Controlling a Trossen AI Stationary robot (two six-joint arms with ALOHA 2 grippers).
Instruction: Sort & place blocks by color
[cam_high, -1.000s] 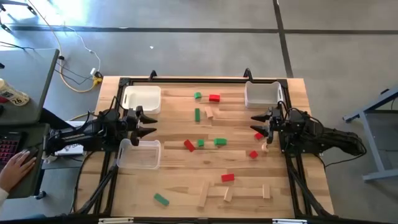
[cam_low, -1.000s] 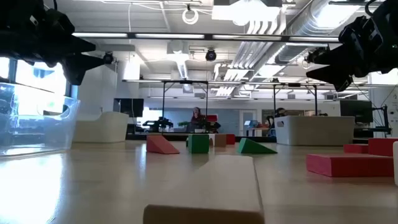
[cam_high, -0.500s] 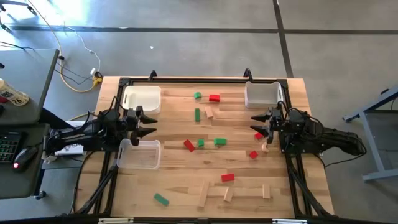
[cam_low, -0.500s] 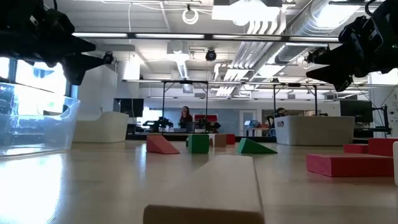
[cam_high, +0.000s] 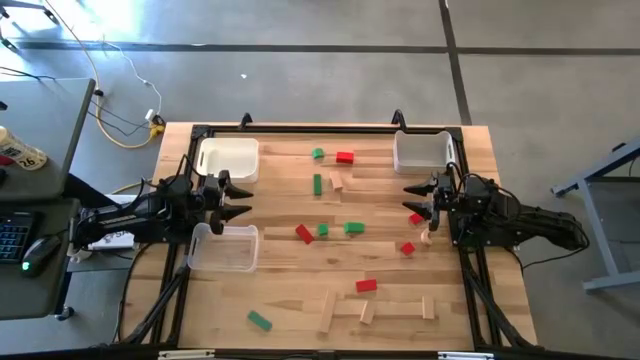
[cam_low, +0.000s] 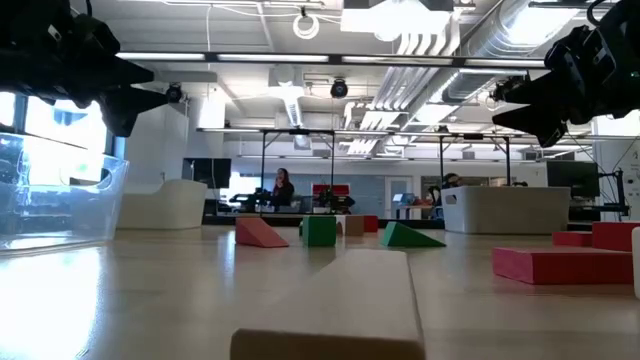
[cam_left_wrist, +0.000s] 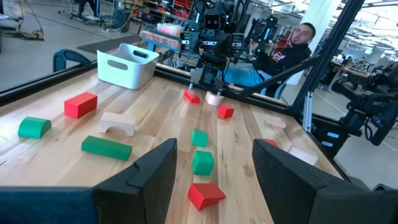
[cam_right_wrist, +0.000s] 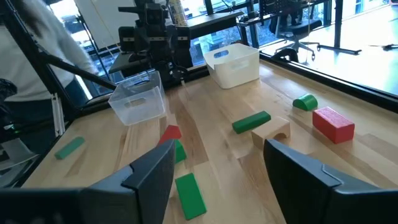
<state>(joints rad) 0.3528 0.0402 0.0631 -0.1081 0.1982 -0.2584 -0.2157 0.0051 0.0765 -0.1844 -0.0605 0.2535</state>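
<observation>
Red, green and plain wooden blocks lie scattered flat on the wooden table: a red one and a green one at the far side, a green bar, a red wedge, a green cube, a green wedge, and wooden bars near the front edge. My left gripper hovers open at the table's left side, pointing level toward the middle. My right gripper hovers open at the right side, facing it. Nothing is between either pair of fingers.
A white bin stands at the far left and another white bin at the far right. A clear bin sits just in front of my left gripper. A red block and a wooden block lie close under my right gripper.
Both arms and all blocks have kept still. A person's hand at the desk left of the table has drawn back out of view.
</observation>
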